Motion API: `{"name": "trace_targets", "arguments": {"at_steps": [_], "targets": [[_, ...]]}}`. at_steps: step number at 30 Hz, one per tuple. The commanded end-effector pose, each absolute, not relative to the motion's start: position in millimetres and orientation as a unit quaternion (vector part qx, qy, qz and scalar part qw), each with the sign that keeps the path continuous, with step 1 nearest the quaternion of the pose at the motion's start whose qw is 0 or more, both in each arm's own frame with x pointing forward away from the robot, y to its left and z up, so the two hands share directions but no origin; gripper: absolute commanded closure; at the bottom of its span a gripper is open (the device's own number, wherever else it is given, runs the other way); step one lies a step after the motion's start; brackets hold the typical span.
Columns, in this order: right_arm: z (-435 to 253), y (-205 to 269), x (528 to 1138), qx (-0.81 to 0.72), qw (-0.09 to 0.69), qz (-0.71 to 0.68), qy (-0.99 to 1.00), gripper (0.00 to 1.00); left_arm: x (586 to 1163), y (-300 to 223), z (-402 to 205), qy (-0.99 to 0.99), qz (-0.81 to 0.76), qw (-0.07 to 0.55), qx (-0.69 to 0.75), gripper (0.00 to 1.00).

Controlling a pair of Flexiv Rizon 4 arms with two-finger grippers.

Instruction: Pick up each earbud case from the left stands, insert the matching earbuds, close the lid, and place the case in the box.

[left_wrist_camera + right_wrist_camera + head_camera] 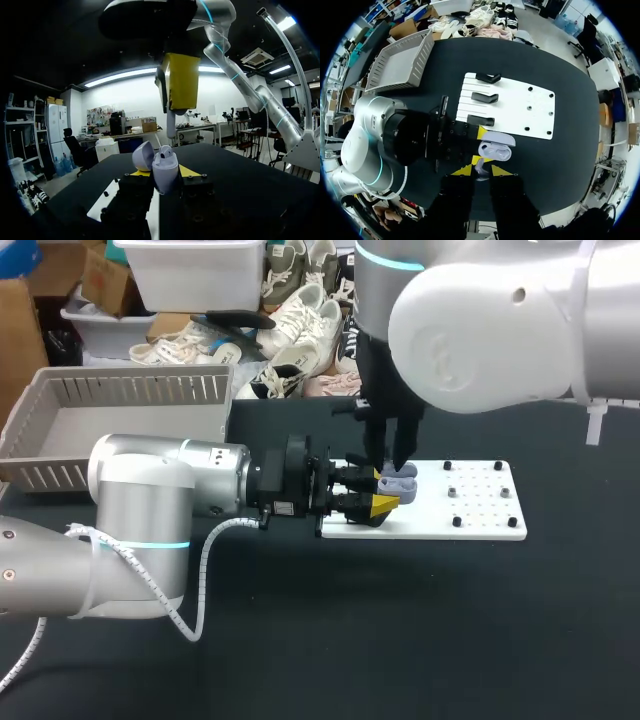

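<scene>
L arm (140, 500): big and silver, in from left, lying low over table (420, 640) toward mid.
L gripper (385, 490): clamped on earbud case (398, 481), one yellow tip each side of the body, gap abt case-wide.
Case posn: mid-table, at left end of white board (480, 518). Held clear of the board.
Case state: lid (143, 155) swung open, standing up beside the body. Mouth faces up.
Case contents: pale rounded shape at the mouth. Can't tell if a bud is seated.
R arm (500, 320): in from far right, wrist pointing straight down.
R gripper (392, 465): directly over the open case, fingers nearly together, small pale earbud (481, 169) pinched btwn the tips.
Bud vs case: just above the mouth, at the case's near side. Contact can't be told.
L vs R gripper: at right angles, L level, R vertical, tips close together around the case.
Board, left part: three black stands (485, 97) in a row, nearest one just beside L gripper's yellow tip.
Board, right part: small black pegs (452, 492) scattered.
Container: grey box (130, 390) w/ slotted walls, far left, well apart from case and both grippers. Its grey floor in plain view.
</scene>
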State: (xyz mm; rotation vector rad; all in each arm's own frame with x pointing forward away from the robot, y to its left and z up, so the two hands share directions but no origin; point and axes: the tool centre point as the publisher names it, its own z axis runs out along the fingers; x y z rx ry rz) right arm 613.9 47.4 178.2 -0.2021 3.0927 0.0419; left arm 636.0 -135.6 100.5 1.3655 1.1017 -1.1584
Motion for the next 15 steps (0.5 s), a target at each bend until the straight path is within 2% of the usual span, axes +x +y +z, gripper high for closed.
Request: {"name": "trace_targets", "arguments": {"at_steps": [1, 15], "targets": [[172.0, 51.2, 617.6, -0.071, 0.033, 0.012, 0.997, 1.0, 635.3, -135.5, 100.7, 0.456, -0.477, 0.497, 0.563, 1.0], [171.9, 48.9, 626.4, -0.104, 0.047, 0.013, 0.993, 1.0, 635.3, -135.5, 100.7, 0.456, -0.477, 0.497, 0.563, 1.0]]}}
